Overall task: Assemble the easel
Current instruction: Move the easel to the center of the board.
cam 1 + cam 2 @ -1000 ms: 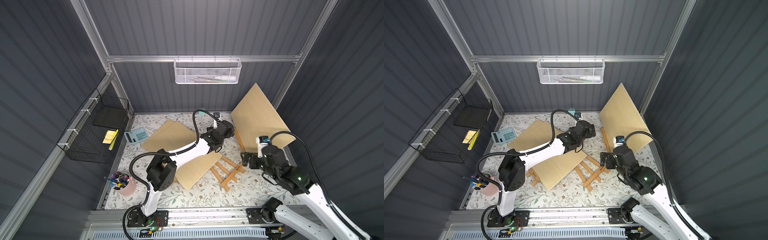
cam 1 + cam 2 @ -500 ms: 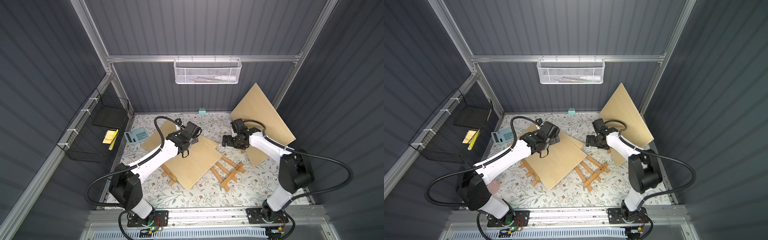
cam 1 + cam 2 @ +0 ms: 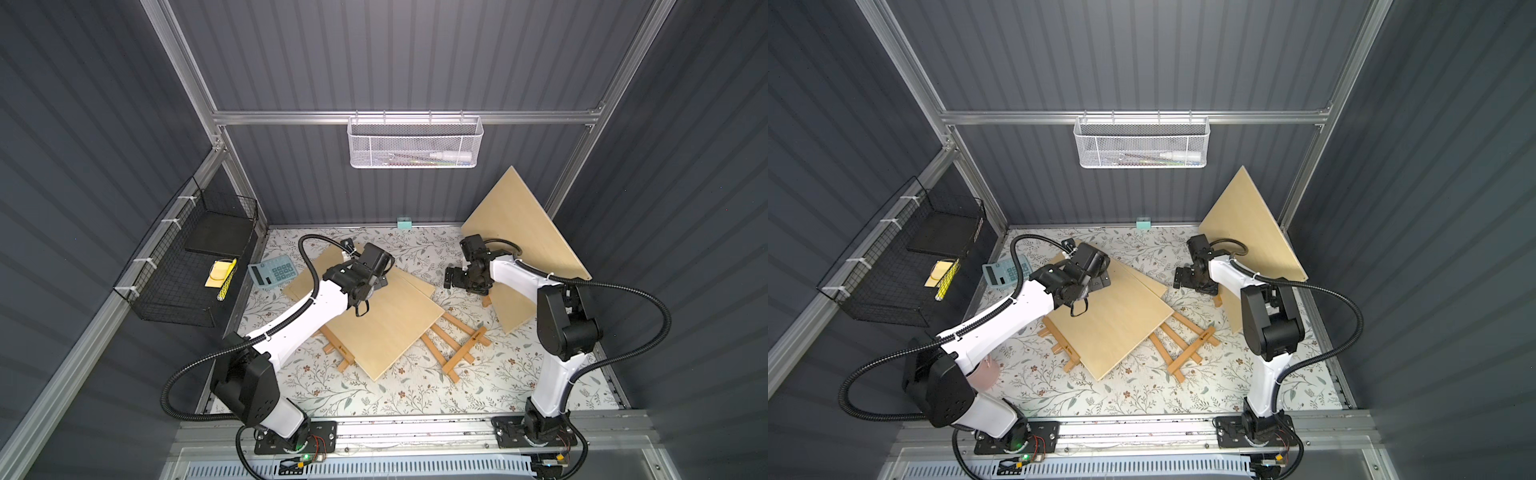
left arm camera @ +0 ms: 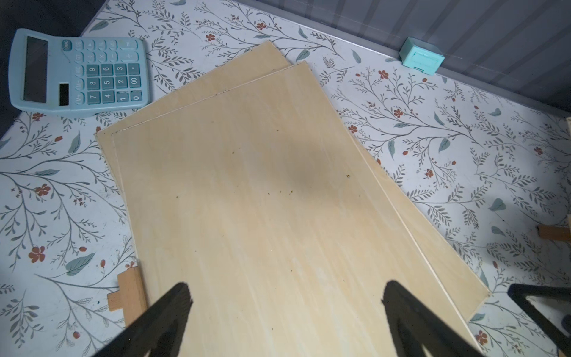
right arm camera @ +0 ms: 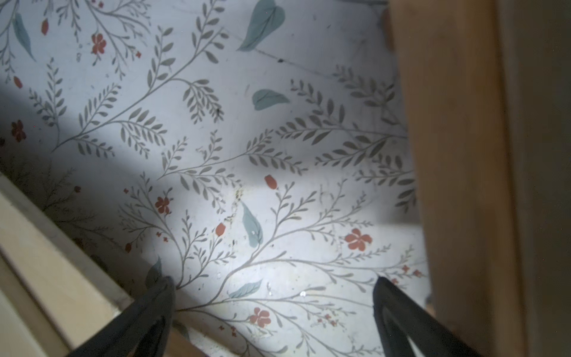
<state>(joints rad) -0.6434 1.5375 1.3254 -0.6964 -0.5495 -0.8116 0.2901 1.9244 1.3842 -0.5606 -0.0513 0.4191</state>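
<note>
Wooden easel frames lie flat on the floral table, partly under a stack of plywood boards (image 3: 386, 324): one frame (image 3: 455, 347) shows to the right of the stack, another (image 3: 338, 353) to its left. My left gripper (image 4: 285, 296) hangs open over the top board (image 4: 262, 201), holding nothing. My right gripper (image 5: 272, 290) is open low over bare mat, between a board edge (image 5: 55, 256) and a wooden strip (image 5: 457, 154). In both top views it sits at the back right (image 3: 453, 280) (image 3: 1183, 278), in front of a leaning board (image 3: 519, 224).
A teal calculator (image 3: 272, 270) lies at the back left and a small teal box (image 3: 404, 223) by the back wall. A black wire basket (image 3: 195, 266) hangs on the left wall, a white mesh basket (image 3: 413, 143) on the back rail. The leaning board (image 3: 511, 307) stands at the right.
Since a second ago the left gripper has drawn back over the stacked boards and the right arm has reached to the back right. Both arms have moved a little in the last half second.
</note>
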